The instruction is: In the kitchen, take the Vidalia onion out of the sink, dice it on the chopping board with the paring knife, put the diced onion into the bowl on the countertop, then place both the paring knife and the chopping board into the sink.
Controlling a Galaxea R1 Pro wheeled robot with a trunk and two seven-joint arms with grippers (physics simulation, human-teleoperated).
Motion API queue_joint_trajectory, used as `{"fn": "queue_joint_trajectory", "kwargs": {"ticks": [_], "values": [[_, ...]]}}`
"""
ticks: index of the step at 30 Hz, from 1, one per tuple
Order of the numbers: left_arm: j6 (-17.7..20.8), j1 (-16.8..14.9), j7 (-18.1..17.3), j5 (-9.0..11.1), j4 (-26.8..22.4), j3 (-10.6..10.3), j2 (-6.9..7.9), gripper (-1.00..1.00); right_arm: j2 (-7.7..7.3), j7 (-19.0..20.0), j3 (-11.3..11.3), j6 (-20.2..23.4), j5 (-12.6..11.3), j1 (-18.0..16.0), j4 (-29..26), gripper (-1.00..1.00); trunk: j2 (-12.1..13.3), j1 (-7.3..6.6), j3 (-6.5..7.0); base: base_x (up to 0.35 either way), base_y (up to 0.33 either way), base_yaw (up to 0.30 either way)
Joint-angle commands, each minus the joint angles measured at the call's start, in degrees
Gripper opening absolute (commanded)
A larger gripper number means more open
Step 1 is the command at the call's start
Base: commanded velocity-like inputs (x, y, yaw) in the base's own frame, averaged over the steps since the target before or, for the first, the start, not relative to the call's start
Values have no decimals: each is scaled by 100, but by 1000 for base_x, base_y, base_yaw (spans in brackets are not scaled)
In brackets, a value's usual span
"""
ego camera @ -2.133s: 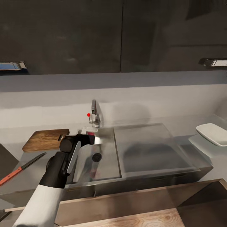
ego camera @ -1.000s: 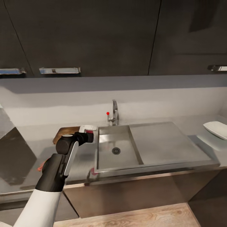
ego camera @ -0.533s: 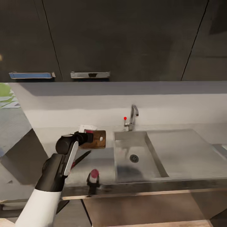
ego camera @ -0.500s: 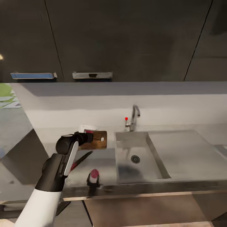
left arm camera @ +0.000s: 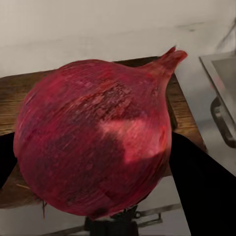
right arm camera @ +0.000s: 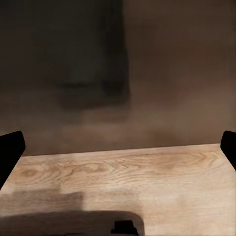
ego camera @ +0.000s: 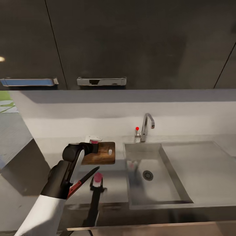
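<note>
Left gripper [ego camera: 93,144] jaws clamp the Vidalia onion [left arm camera: 93,147] over the chopping board [ego camera: 101,154], left of the sink [ego camera: 157,173]. Paring knife [ego camera: 83,180] lies nearer on the surface [ego camera: 114,186]. Right gripper [right arm camera: 118,147] jaws spread wide, empty.

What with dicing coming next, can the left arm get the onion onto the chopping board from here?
Probably yes: the left tool, shut on the Vidalia onion, hangs by the chopping board, with nothing between them.

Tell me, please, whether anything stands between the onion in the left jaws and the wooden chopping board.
Nothing visible does. The left gripper holds the dark red Vidalia onion over the near-left end of the brown wooden chopping board, whose surface is bare. The red-handled paring knife lies on the glossy grey countertop, in front of the board and apart from it.
</note>
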Motion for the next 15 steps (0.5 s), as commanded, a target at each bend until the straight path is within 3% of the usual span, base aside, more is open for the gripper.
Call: {"fn": "queue_joint_trajectory", "kwargs": {"ticks": [1,9,15], "values": [[26,-6,4,8,27,0,-2,-100,-2,-37,49,-17,-39,-6,1,100,-13,3,-21,22,1,0],[22,-6,4,8,146,2,1,-100,-2,-41,49,-16,-39,-6,5,100,-13,3,-94,34,0,0],[17,-6,4,8,194,7,-3,-100,-2,-41,49,-15,-39,-6,6,100,-13,3,-151,212,0,0]]}}
